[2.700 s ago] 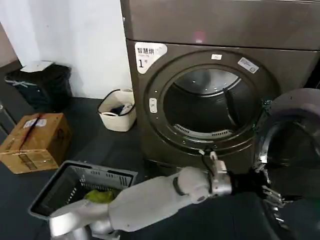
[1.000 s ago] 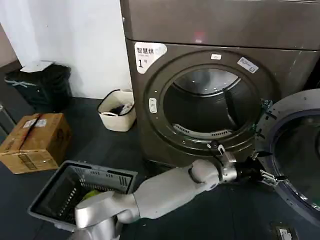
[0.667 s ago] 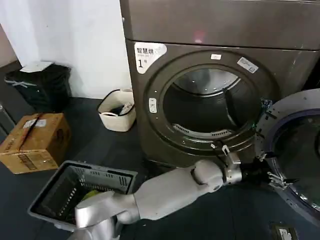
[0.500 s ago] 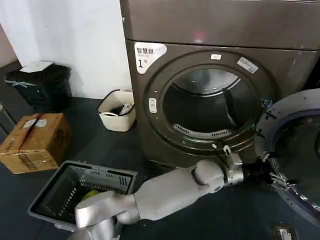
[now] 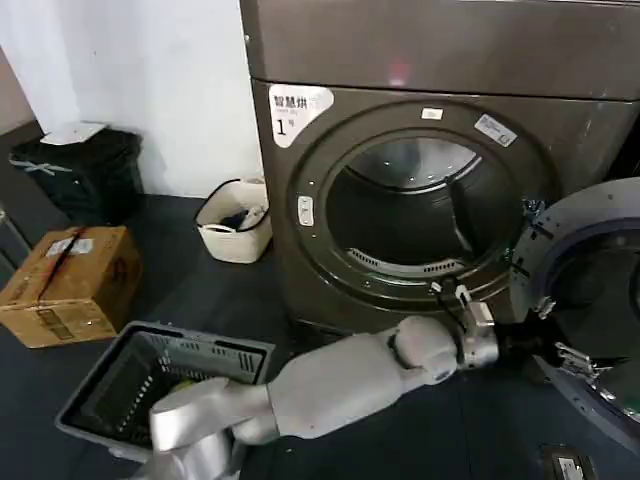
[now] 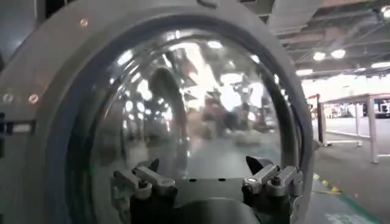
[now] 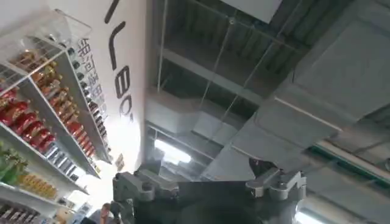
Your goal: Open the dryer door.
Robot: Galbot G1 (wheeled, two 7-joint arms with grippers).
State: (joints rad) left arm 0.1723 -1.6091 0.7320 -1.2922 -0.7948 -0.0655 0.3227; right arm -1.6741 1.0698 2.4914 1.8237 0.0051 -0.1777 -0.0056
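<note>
The dryer (image 5: 300,200) is a dark bronze-grey machine with a white "1" label, and its drum opening (image 5: 420,210) is uncovered. The dryer door (image 5: 590,290) stands swung out to the right, grey inner face and domed glass towards me. My left arm reaches across the front, and my left gripper (image 5: 575,358) is open at the door's lower inner rim. In the left wrist view the door (image 6: 183,91) looms close behind the spread left gripper (image 6: 204,165), nothing between the fingers. My right gripper (image 7: 204,173) points up at the ceiling, open and empty.
A grey basket (image 5: 160,375) with something green inside sits on the floor at front left. Further left lies a cardboard box (image 5: 70,280). A white bin (image 5: 235,220) stands by the dryer's left side, a black bin (image 5: 80,170) against the wall.
The door has swung further out to the right. My left gripper has followed it, moving right and slightly lower along the door's inner rim.
</note>
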